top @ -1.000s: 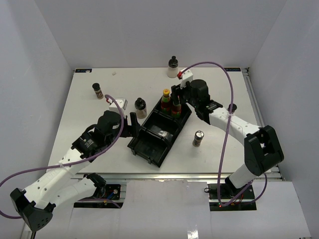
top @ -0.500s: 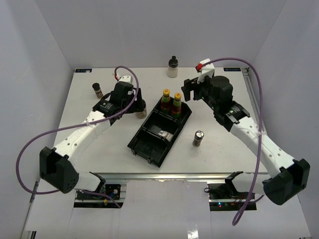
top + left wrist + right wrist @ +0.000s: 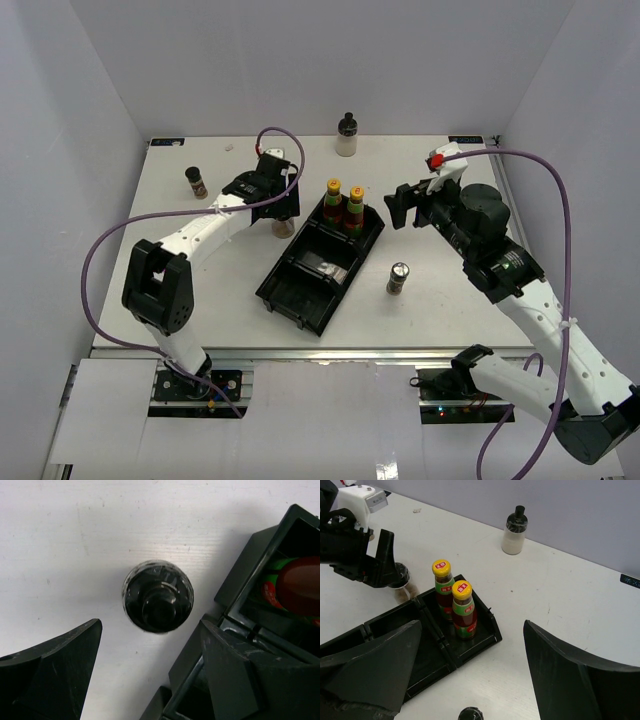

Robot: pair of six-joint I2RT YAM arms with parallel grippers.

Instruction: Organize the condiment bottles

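Two red-sauce bottles (image 3: pixel 343 204) with yellow caps stand in the far compartment of the black tray (image 3: pixel 300 296); they also show in the right wrist view (image 3: pixel 462 607). My left gripper (image 3: pixel 285 203) is open above a dark black-lidded jar (image 3: pixel 158 596) that stands on the table just left of the tray, the jar a little ahead of the fingertips (image 3: pixel 55 670). My right gripper (image 3: pixel 403 205) is open and empty, raised to the right of the tray. A silver-lidded jar (image 3: pixel 398 278) stands right of the tray, a cream bottle (image 3: pixel 346 136) at the back, and a dark jar (image 3: pixel 196 182) at far left.
A small silvery object (image 3: pixel 325 267) lies in the tray's middle compartment. The tray's corner (image 3: pixel 260 605) is close beside my left gripper's right finger. The table's back edge meets the grey wall just behind the cream bottle (image 3: pixel 513 532).
My left arm swung from the near left out over the dark jar beside the tray. My right gripper drew back from the red bottles, rightward and up.
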